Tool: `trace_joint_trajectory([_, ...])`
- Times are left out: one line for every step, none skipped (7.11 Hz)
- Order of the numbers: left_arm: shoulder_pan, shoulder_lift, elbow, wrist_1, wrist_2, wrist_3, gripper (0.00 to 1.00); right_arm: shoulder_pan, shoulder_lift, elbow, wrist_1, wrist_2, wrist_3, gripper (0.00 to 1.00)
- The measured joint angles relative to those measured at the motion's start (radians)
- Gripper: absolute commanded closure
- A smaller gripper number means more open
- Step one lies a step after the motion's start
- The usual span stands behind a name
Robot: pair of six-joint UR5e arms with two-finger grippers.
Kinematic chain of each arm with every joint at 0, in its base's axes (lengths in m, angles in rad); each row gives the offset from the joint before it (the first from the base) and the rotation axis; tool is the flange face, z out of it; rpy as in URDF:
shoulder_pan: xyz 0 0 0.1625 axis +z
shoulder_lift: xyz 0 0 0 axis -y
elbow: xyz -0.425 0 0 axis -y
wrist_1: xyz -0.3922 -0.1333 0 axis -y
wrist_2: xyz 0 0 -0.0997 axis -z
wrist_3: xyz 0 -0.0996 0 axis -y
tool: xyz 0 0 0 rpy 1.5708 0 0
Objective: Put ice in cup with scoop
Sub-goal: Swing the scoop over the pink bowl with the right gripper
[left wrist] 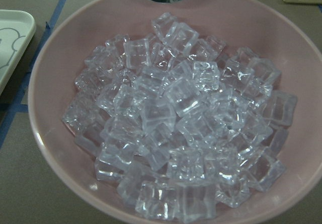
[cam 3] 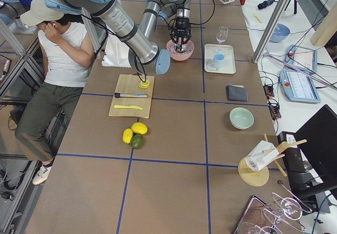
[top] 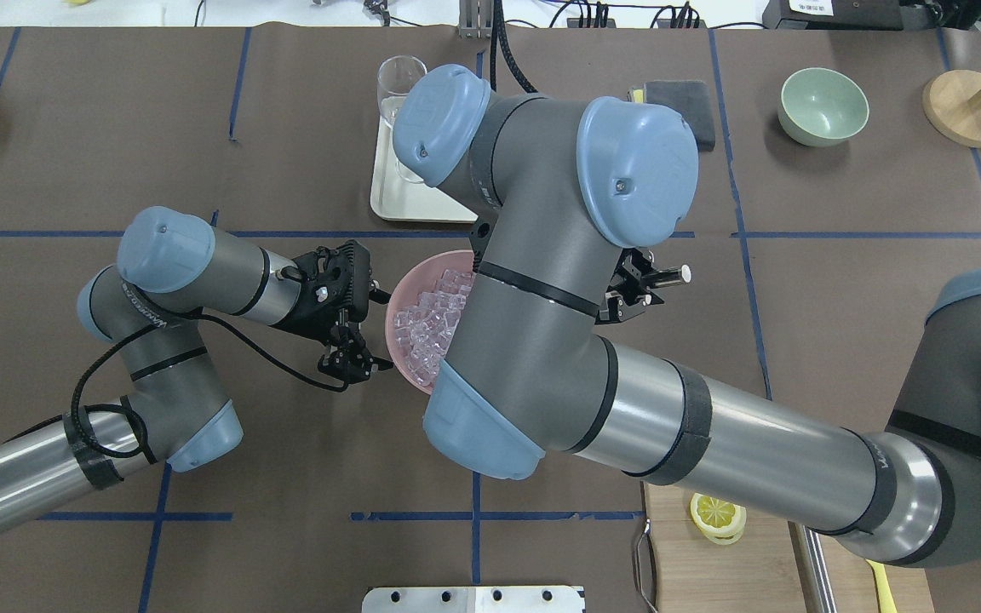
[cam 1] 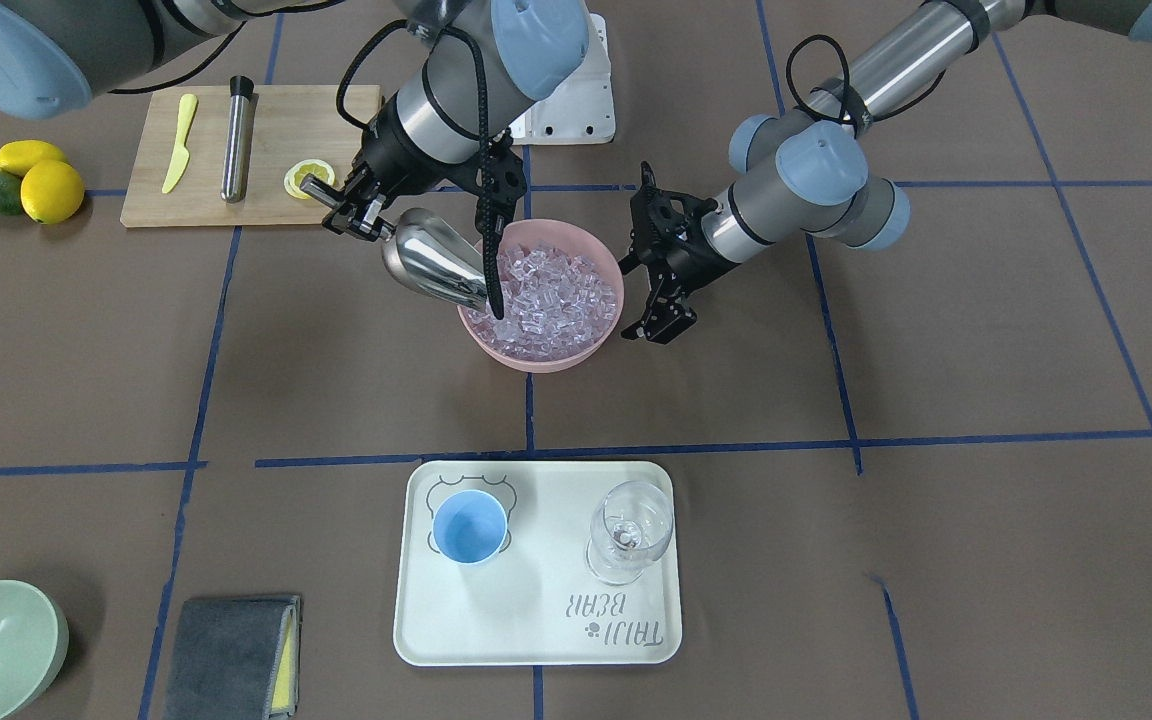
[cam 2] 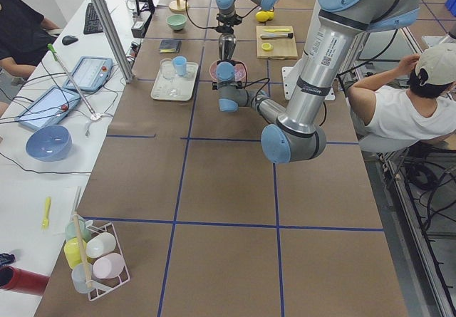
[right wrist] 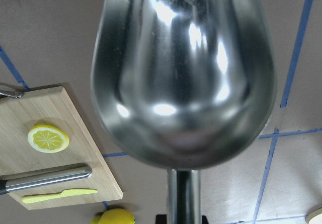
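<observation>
Two claws working. Right claw (cam 1: 361, 212) pinching the rod handle of the scoop (cam 1: 431, 260), trough angled tip-down at the ice (cam 1: 556, 290) just ahead of it, presumably to dig in. Left claw (cam 1: 658, 328) spread, just beside the pink bowl (cam 1: 536, 362), maybe to steady it. Cup (cam 1: 469, 527) well away from both, on the tray (cam 1: 536, 640). Scoop lip behind a cable (cam 1: 493, 280), contact with ice unclear.

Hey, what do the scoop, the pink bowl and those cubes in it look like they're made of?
Scoop: polished metal, likely steel, going by its mirror-like highlights and reflections. Pink bowl: probably matte plastic, since it is opaque with an even colour and a dull sheen, though ceramic can't be excluded. Ice: clear, glassy, sharp-edged cubes. Whether they are real ice or acrylic can't be told.
</observation>
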Motion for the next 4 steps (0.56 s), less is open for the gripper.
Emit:
trace_joint_trajectory([0.0,-0.002,0.0,0.0,0.0,-0.003,0.0,-0.013,0.001,-0.01,-0.007,-0.016,0.0,1.0])
trace_joint_trajectory([0.0,-0.006,-0.001,0.0,-0.001,-0.005,0.0,-0.02,0.002,-0.017,-0.011,-0.026,0.0,1.0])
trace_joint_trajectory([0.0,-0.008,-0.001,0.0,0.0,-0.006,0.0,-0.027,0.002,-0.02,-0.015,-0.033,-0.001,1.0])
trace_joint_trajectory([0.0,-0.009,-0.001,0.0,0.0,-0.007,0.0,-0.032,0.003,-0.021,-0.032,-0.044,-0.008,1.0])
